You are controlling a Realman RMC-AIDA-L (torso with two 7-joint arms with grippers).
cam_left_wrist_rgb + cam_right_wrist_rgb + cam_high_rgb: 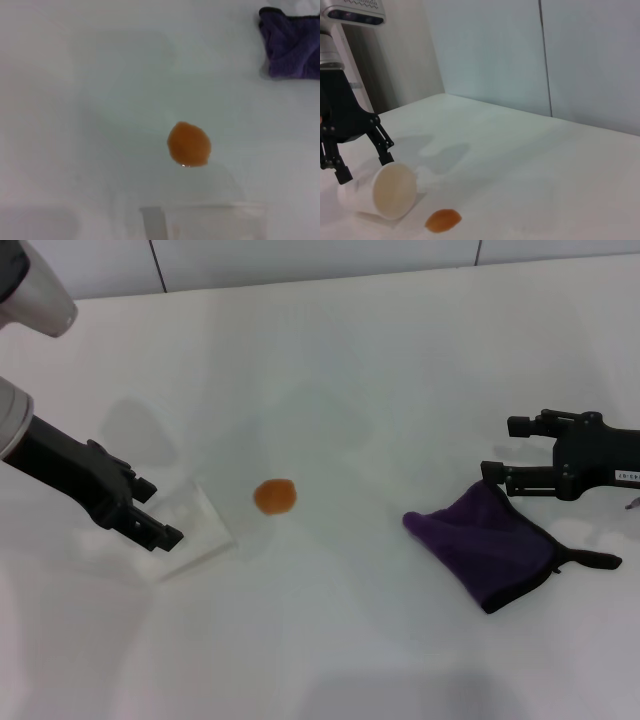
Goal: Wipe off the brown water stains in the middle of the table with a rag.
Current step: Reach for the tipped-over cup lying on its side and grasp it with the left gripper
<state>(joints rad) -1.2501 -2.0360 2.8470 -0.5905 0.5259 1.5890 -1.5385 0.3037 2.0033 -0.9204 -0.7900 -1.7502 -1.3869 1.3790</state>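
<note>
White tabletop point(380, 350), bearing everything shown. Right pincer point(497, 451), fingers spread wide and empty, hovers just above the rag's far edge, seemingly placed for a pick-up. Left pincer point(150, 512), open around an overturned pale cup point(390, 189), grips nothing. Purple rag point(495, 540) lies crumpled at right, well apart from the stain point(275, 496), an orange-brown blot mid-tabletop, unwiped.

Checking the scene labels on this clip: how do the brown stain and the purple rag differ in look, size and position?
The brown water stains are one small round orange-brown blot, flat on the table; the rag is far bigger, dark purple and rumpled with black trim. The blot lies mid-table nearer the left gripper, untouched; the rag lies under the open right gripper. Both rest on the table.
</note>
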